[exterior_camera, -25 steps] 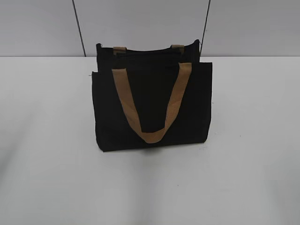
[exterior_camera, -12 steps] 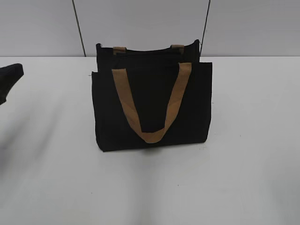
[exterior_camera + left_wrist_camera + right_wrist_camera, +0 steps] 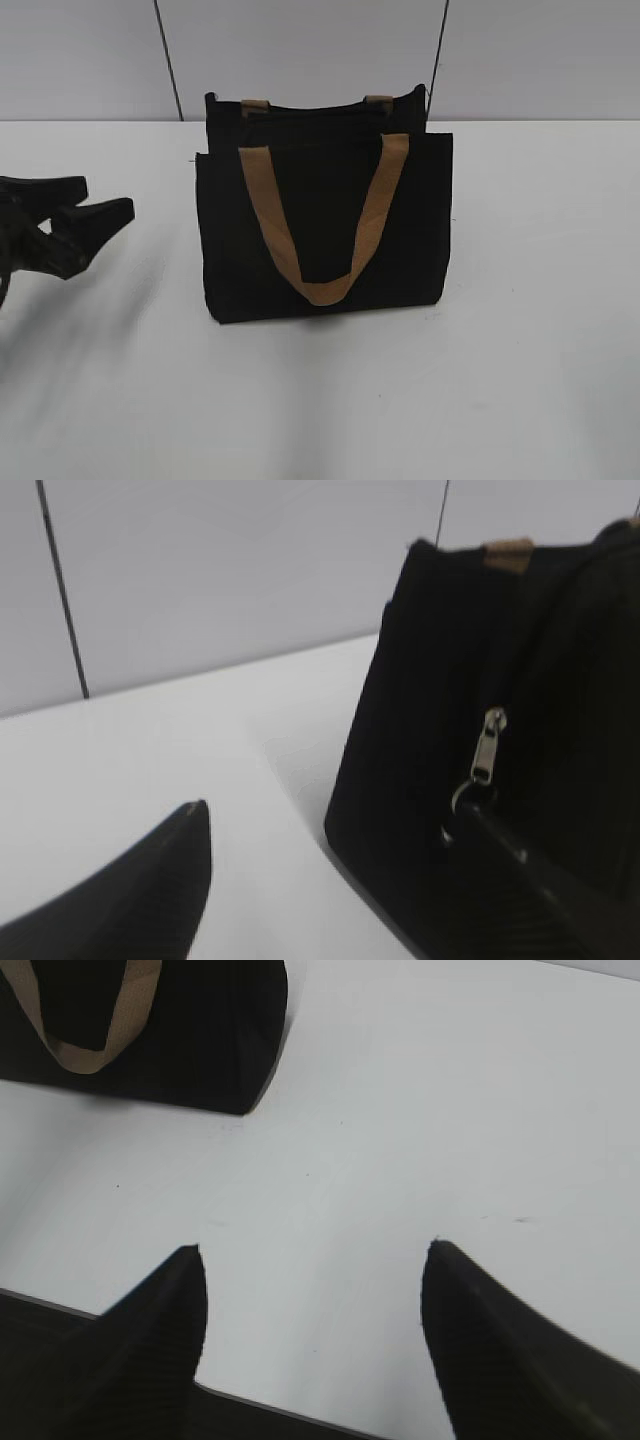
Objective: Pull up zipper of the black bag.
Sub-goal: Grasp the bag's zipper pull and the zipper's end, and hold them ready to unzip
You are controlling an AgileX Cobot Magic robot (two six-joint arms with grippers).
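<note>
The rectangular black fabric bag (image 3: 325, 215) stands upright near the middle of the white table (image 3: 520, 350), one tan-brown webbing handle (image 3: 322, 215) drooping down its front panel, which leaves the top edge and the ends free to reach. The zipper's small silver metal pull tab (image 3: 489, 745) hangs on the end of the bag that faces the left arm, as the left wrist view shows; in the exterior view it is too small to make out.

The left tool (image 3: 85, 200) sits low at the left of the table, well apart from the bag, its fingers spread and pointing toward that end, probably so it can close on the tab.

The right tool (image 3: 312, 1290) hovers above bare table with its fingers spread wide and nothing between them, the bag's corner at the top of its view; it looks parked, perhaps ready to steady the bag.
</note>
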